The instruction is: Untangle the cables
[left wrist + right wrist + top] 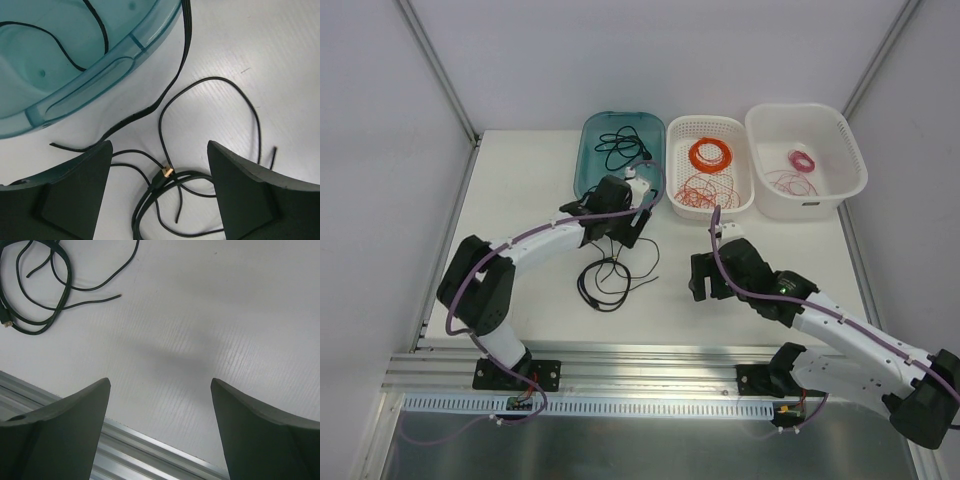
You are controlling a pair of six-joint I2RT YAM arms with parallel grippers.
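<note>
Your left gripper is hovering with its fingers released and spread wide, nothing between them, right at the near edge of the teal tray. In its wrist view the tray's curved rim is filling the upper left. A flat black strip is running down just beside that rim onto the table.

The black cord is lying loose on the table under and just in front of that gripper. Its loops are crossing one another around a small gold plug. A second black cable is sitting inside the tray.

Your right gripper is hanging opened up too, gripping nothing, over bare table near the front rail. The cord's loops are showing at the upper left of its view, well apart from its fingers.

The orange-red wire is lying in loose loops in the near half of the middle basket, in front of the tight orange ring coil. The pinkish-red wire is lying in the right basket, near the pink ring coil.

The tray and both baskets are lining the far edge, each just beside the next. You are seeing bare table left of the left arm, between the two grippers, and in front of the right basket.
</note>
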